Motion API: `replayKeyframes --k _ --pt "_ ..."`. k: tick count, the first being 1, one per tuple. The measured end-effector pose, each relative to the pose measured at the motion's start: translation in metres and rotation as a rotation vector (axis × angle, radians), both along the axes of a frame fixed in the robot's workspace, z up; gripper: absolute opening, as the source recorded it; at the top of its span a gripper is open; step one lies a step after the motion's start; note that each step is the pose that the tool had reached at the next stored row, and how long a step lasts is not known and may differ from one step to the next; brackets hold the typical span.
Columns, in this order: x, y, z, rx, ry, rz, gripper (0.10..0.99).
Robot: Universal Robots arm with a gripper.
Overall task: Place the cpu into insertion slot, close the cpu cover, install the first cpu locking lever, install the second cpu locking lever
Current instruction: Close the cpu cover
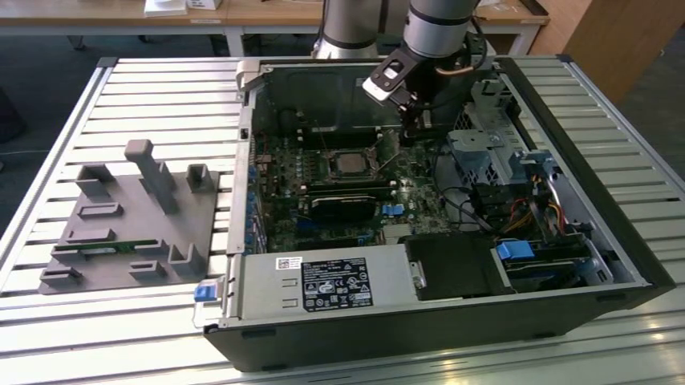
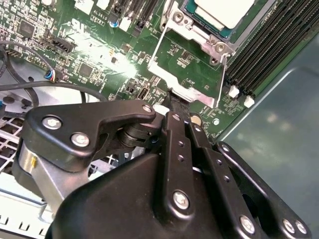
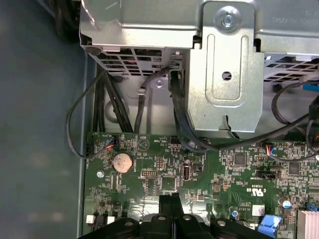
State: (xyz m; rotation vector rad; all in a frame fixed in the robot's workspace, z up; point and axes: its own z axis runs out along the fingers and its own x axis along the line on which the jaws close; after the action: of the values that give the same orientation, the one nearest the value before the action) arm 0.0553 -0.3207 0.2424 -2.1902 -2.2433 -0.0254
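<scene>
**A:** How far along?

**B:** Looks past the first step. Can see the cpu [image 2: 224,11] lying flat inside the insertion slot [image 2: 197,33], mid-board on the motherboard [image 2: 89,64], somewhat toward its far edge in the exterior view.

**A:** And closing the cpu cover [image 2: 183,92]?

**B:** Seems not finished. Appears to stand tilted up off the socket, leaning toward the gripper [image 2: 174,105], with green board showing through its cut-out.

**A:** Locking levers?

**B:** Cannot make out either for certain. Would count both as left to do.

**A:** Where to find the gripper, then?

**B:** Just beside the socket, on the raised cover's side, apart from the cpu. Shows fingers pressed together in both wrist views, gripping nothing. Has its tips at the cover's free edge, touching or just short of it. Hard to tell which.
</scene>
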Motion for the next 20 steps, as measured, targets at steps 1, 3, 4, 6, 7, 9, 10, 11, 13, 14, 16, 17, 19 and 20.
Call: replayKeyframes --k 1,3,4,6,7,9,10,11,13,14,16,17,19,20 --pt "-0.0005 0.0 0.0 0.0 0.0 0.0 0.106" --pt "-0.0013 0.0 0.0 0.0 0.0 0.0 0.106" --pt "-0.0019 0.0 0.0 0.0 0.0 0.0 0.106" --pt "-0.0029 0.0 0.0 0.0 0.0 0.0 0.106" --pt "-0.0033 0.0 0.0 0.0 0.0 0.0 0.106" --pt "-0.0045 0.0 0.0 0.0 0.0 0.0 0.106" --pt "-0.0058 0.0001 0.0 0.0 0.0001 0.0 0.106" --pt "-0.0075 0.0001 0.0 0.0 0.0 0.0 0.106" --pt "-0.0117 0.0 0.0 0.0 0.0 0.0 0.106" --pt "-0.0139 0.0 0.0 0.0 0.0 0.0 0.106" --pt "-0.0182 0.0 0.0 0.0 0.0 0.0 0.106" --pt "-0.0203 0.0 0.0 0.0 0.0 0.0 0.106" --pt "-0.0251 0.0 0.0 0.0 0.0 0.0 0.106" --pt "-0.0273 0.0 0.0 0.0 0.0 0.0 0.106"
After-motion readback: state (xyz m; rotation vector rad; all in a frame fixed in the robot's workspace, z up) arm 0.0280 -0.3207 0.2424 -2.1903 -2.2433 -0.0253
